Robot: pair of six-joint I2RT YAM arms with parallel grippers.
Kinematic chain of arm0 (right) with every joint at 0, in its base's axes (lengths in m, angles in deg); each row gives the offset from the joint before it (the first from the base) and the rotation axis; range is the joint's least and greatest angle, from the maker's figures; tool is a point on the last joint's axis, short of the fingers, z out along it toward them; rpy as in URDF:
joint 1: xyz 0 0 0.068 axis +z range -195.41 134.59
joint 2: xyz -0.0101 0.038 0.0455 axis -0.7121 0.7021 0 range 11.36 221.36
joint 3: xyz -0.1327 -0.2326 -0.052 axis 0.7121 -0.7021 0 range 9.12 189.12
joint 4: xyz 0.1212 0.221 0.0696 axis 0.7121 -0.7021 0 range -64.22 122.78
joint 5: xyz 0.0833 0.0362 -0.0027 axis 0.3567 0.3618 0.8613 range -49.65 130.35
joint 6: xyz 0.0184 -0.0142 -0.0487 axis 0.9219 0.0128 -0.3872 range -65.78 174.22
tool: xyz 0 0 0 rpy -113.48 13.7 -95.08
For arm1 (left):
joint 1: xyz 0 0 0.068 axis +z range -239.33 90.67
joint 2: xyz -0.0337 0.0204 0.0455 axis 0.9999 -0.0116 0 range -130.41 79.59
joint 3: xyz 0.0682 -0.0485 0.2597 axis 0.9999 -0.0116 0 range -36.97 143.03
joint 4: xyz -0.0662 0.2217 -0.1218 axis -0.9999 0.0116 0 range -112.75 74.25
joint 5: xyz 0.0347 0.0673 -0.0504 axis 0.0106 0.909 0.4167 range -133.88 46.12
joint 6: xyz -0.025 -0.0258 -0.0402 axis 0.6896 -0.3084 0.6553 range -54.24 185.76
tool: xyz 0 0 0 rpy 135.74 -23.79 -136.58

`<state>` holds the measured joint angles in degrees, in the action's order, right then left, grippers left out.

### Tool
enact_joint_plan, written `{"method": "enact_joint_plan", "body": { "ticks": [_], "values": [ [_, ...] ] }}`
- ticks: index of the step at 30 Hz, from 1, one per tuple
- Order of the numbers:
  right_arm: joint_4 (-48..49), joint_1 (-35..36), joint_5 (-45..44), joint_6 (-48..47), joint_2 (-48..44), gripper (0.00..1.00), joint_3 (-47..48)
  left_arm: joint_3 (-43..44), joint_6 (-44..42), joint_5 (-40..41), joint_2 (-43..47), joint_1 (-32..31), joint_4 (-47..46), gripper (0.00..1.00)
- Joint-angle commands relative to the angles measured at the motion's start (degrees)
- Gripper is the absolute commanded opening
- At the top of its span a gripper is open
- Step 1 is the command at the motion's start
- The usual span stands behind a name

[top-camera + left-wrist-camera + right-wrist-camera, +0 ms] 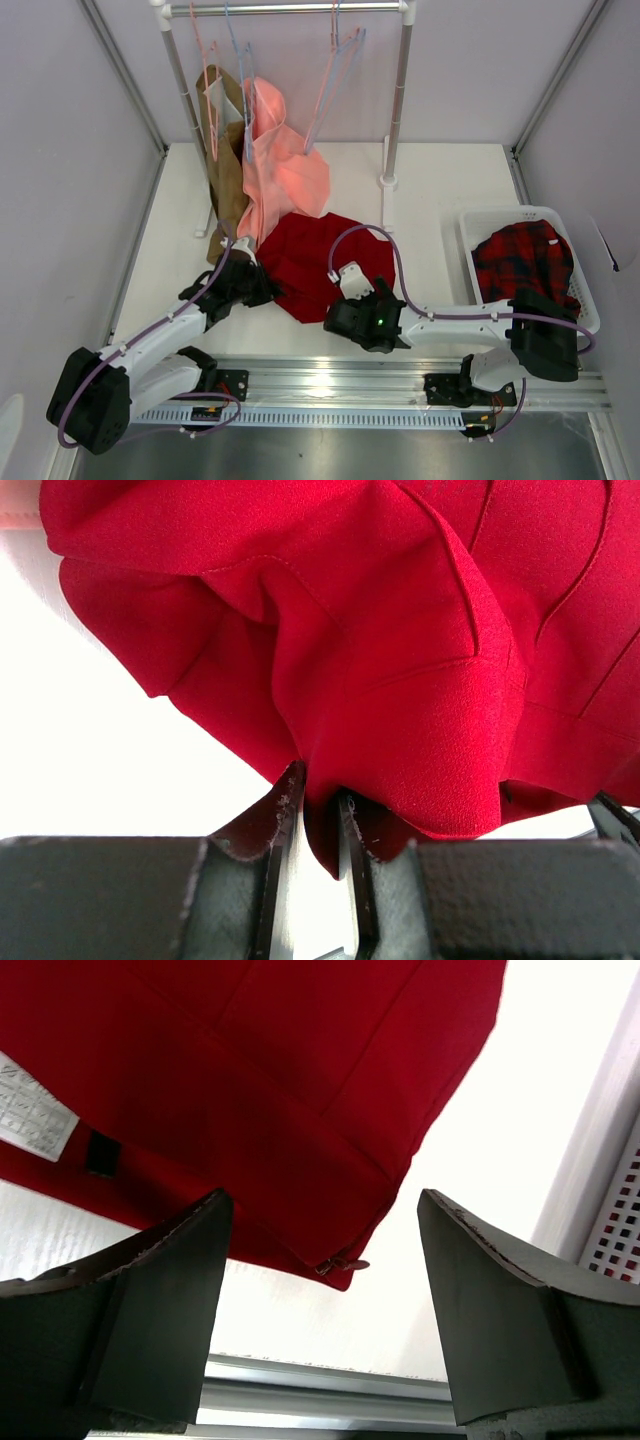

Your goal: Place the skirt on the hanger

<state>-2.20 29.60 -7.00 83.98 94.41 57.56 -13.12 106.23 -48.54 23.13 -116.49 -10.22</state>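
The left gripper [320,815] pinches the dark red cloth skirt [400,660] low in its wrist view. The wide-spread right gripper [322,1210] should grab the skirt's lower corner firmly.

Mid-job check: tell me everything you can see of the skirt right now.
The skirt is solid dark red woven-looking cloth, lying crumpled on the white table. A white label and a small zipper pull show near one corner. The left pincer pinches a bunched fold of its edge; the open right pincer straddles that corner without gripping.
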Motion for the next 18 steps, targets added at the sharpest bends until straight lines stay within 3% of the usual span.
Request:
{"method": "enact_joint_plan", "body": {
  "ticks": [1, 6, 11, 13, 18],
  "values": [
    [0.4, -0.6, -4.9, 2.6, 0.0, 0.79, 0.1, 2.7, -0.9, 0.7, 1.4, -0.3, -0.4, 0.22],
    [5.4, -5.0, -3.8, 0.3, -0.2, 0.76, -1.1, 2.9, -0.9, 0.7, 1.4, -0.3, -0.3, 0.22],
    [7.1, -7.4, -3.1, -3.5, 2.6, 0.62, 1.5, 3.1, -0.9, 0.9, 1.6, -0.3, -0.1, 0.22],
    [8.0, -8.1, -2.6, -4.0, 3.3, 0.42, 1.8, 3.4, -0.9, 0.8, 1.6, -0.3, 0.0, 0.22],
    [12.8, -12.4, 9.6, -5.6, -2.4, 0.09, 0.4, 4.8, -1.3, 1.3, 1.9, -0.3, 0.8, 0.22]
  ]
}}
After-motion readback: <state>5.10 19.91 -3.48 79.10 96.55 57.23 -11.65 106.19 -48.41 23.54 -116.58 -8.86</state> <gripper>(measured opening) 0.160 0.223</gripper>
